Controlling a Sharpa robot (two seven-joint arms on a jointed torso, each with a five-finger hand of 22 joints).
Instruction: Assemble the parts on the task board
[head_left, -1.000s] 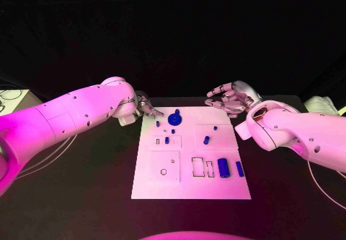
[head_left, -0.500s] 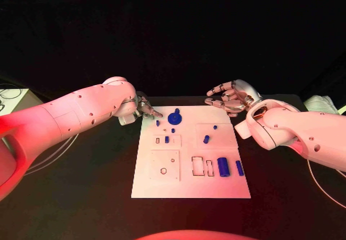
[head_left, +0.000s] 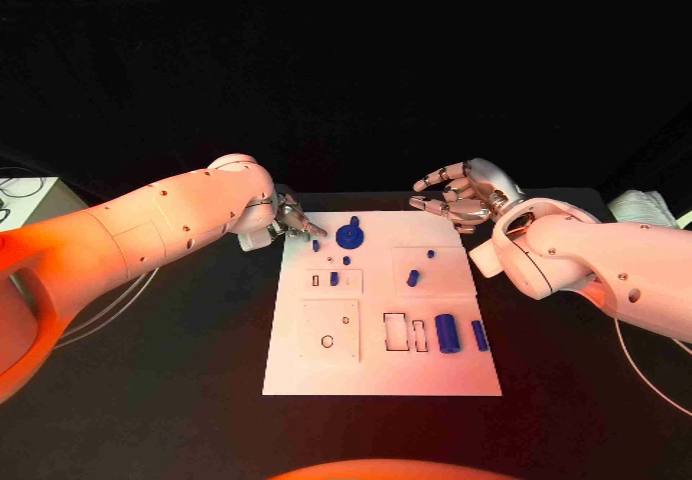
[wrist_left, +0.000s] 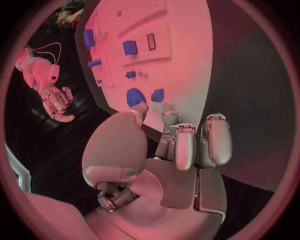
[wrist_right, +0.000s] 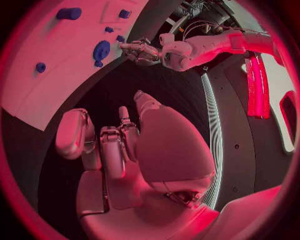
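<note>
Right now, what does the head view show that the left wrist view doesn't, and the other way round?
Only the head view takes in the whole task board, including the two long blue parts near its right edge. Only the left wrist view shows the left robot hand from behind, fingers apart and holding nothing. Both show the round blue part by that hand, and the right robot hand.

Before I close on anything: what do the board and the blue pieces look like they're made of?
The task board looks like rigid white plastic or painted sheet, matte: flat, no glare, with clean-cut slots. The blue parts, like the round part and the cylinder, look like moulded or printed plastic: one even colour, dull surface. Neither can be settled from here.
</note>
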